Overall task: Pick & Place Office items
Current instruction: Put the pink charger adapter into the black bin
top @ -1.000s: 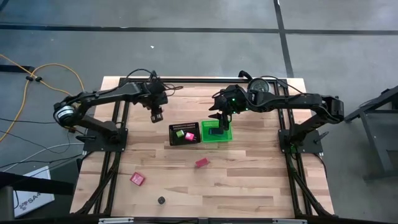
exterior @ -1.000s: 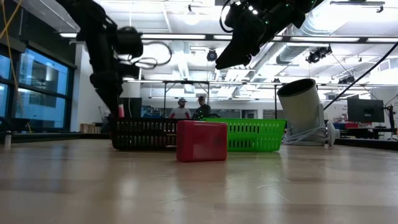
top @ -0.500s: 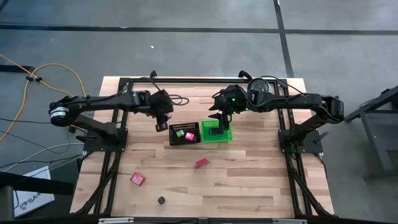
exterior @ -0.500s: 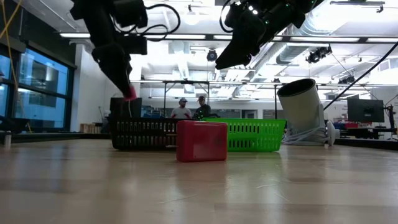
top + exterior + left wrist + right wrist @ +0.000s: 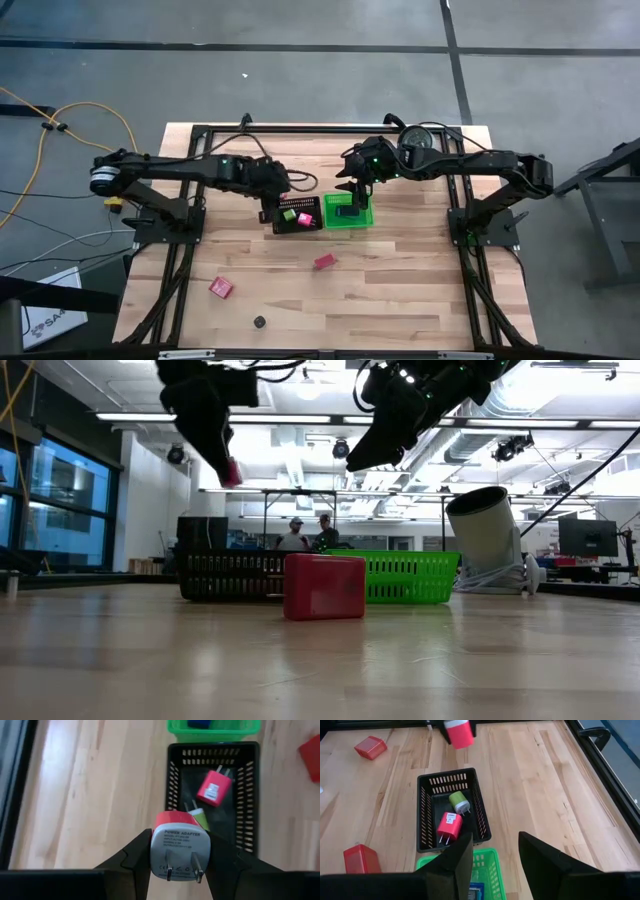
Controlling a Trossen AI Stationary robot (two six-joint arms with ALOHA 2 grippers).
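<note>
My left jaws (image 5: 180,852) are clamped on a pink plug adapter (image 5: 180,842), prongs facing my wrist camera, held in the air just past the left end of the black mesh tray (image 5: 297,214), above the desk (image 5: 400,290). In the low view the adapter shows as a pink bit at my fingertips (image 5: 230,470), well above the tray top. Inside the tray: a pink adapter (image 5: 449,826) and a green adapter (image 5: 458,801), lying close together, prongs visible on both. Touching the tray's right side is the green bin (image 5: 348,212), with a blue piece (image 5: 199,723) inside it and something dark, can't tell what. My right jaws (image 5: 492,855) hover over the green bin, parted, nothing between them. Loose items still on the desk: a red block (image 5: 324,261) near of the tray, well apart from it; another red block (image 5: 220,288) further left and nearer; a small black round bit (image 5: 259,322) close to the near edge. In the low view the first red block (image 5: 324,587) sits in front of the tray and bin. A white cylinder stands beyond the desk. Two people (image 5: 305,535) stand in the room beyond the desk.
</note>
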